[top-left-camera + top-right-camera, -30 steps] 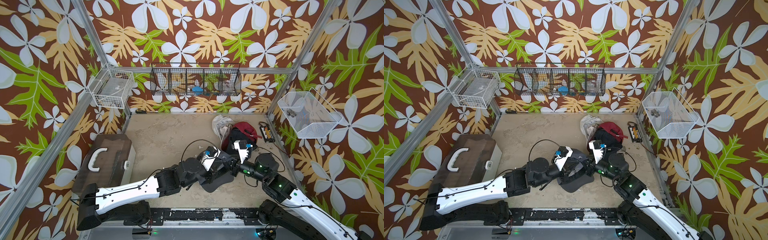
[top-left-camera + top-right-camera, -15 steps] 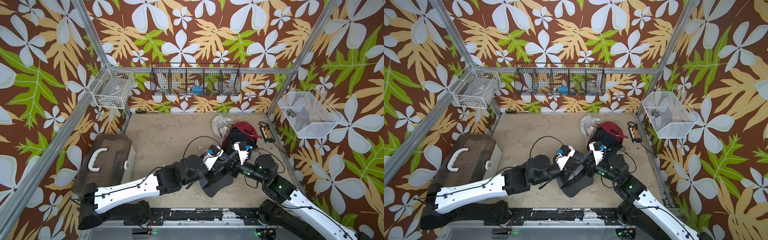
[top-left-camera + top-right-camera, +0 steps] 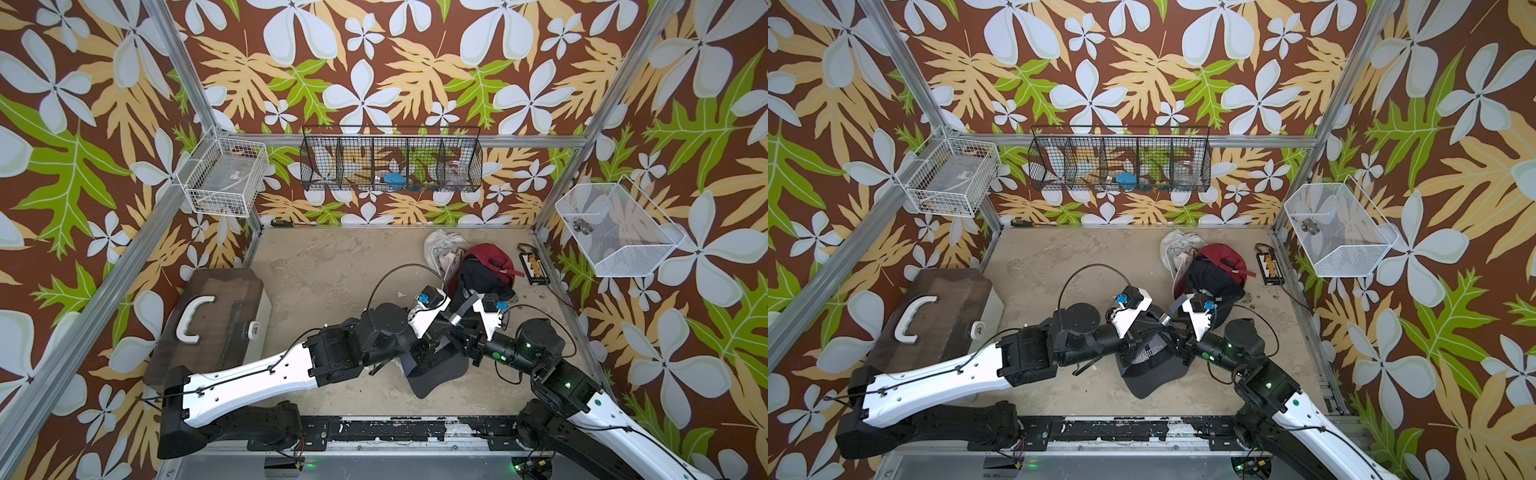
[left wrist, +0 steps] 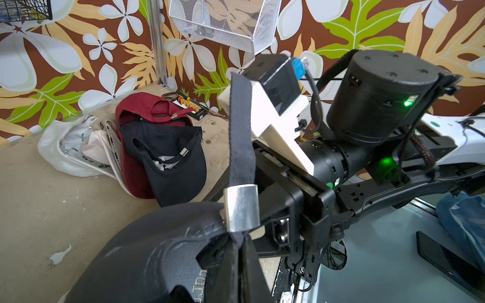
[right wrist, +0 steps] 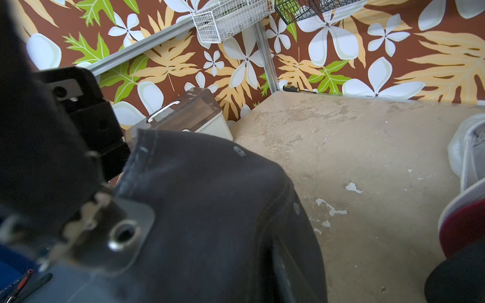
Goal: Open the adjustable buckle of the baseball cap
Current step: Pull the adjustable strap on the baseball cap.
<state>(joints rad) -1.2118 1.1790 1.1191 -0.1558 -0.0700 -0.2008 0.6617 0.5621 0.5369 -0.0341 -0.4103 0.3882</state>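
Observation:
A dark baseball cap [image 3: 436,370] [image 3: 1150,365] hangs between my two grippers near the table's front, brim down. My left gripper [image 4: 242,251] [image 3: 438,334] is shut on the cap's back edge, just under the silver buckle [image 4: 241,207] [image 3: 456,319] [image 3: 1165,319]. The black strap [image 4: 240,131] rises out of the buckle, its end free. My right gripper [image 3: 461,338] is close behind the buckle. In the right wrist view the cap's cloth [image 5: 210,210] covers the jaws. Only one finger [image 5: 284,262] shows, well off centre, so the jaws stand apart.
A red cap [image 3: 484,255], a black cap [image 3: 478,276] and a white cap [image 3: 442,249] are piled at the back right. Beside them lies a connector board [image 3: 533,269]. A brown-lidded box [image 3: 208,320] stands at the left. Wire baskets [image 3: 390,164] hang on the walls.
The left arm has shifted slightly right with the cap. The right gripper has let go of the strap, which now stands free above the buckle.

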